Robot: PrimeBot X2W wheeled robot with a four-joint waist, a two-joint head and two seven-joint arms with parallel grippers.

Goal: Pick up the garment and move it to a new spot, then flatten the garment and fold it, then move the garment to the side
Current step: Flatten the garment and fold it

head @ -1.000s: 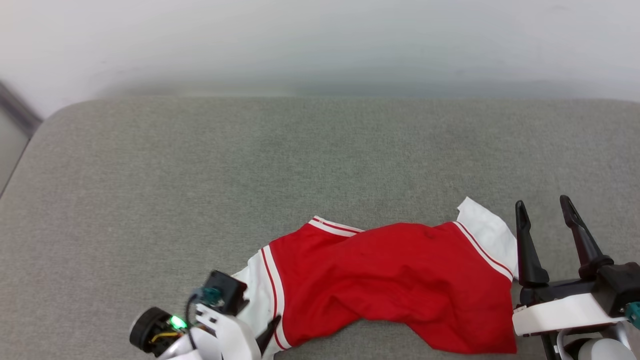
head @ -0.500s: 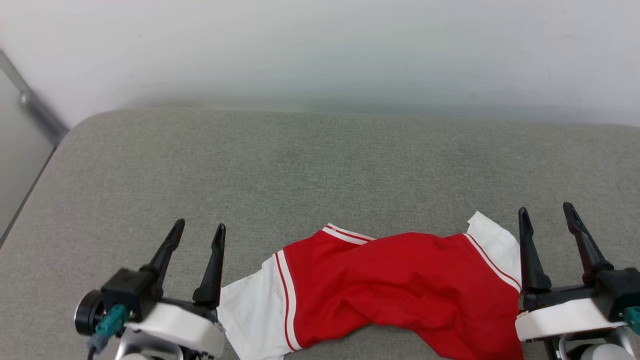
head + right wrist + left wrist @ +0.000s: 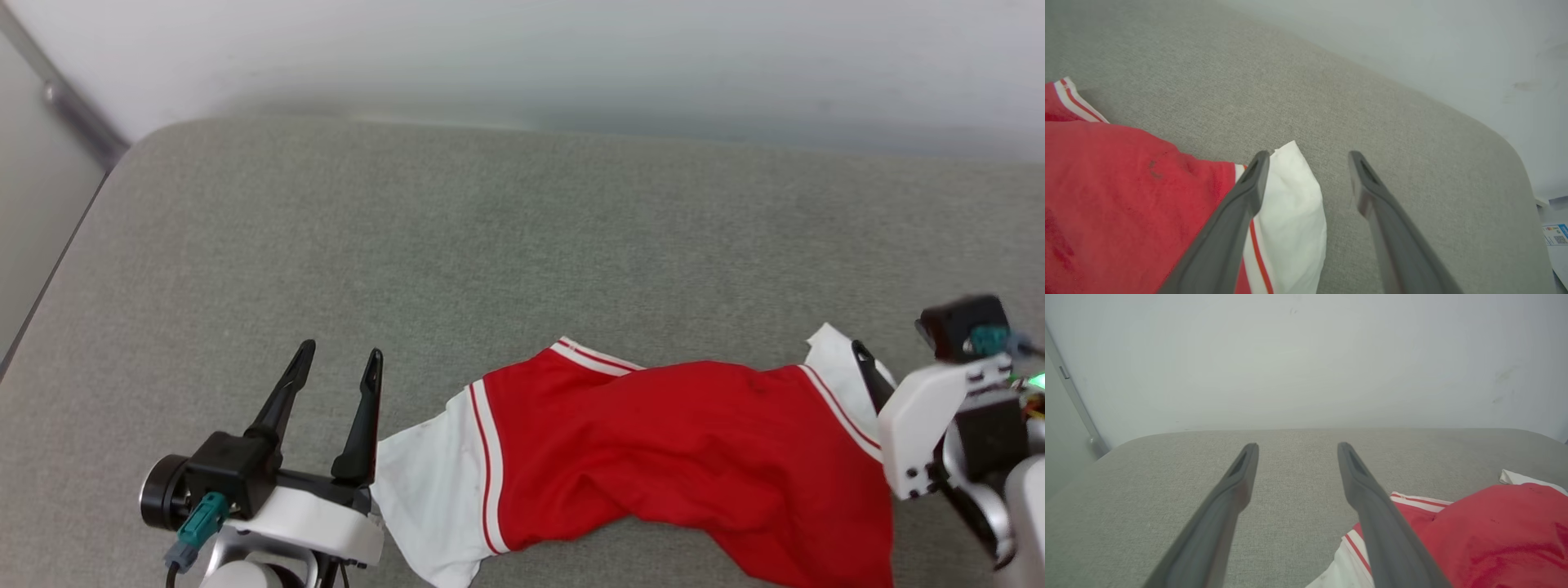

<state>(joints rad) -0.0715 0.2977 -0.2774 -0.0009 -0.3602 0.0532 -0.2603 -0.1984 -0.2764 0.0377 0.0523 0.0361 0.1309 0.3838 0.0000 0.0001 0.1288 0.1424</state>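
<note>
Rumpled red jersey (image 3: pixel 669 457) lies on grey cushion (image 3: pixel 490 245) below white wall (image 3: pixel 571 49); left gripper (image 3: pixel 341 349) and right gripper (image 3: pixel 1308 155) flank it, both with jaws apart.

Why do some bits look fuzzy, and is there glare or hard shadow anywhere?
Head view: soft even light, no glare; the wall beyond the grey cushion is hazy, and the dark block at far right is smeared. Left wrist view: the left tool blurs toward the lens. Right wrist view: the right tool does too, while the garment looks sharp.
</note>
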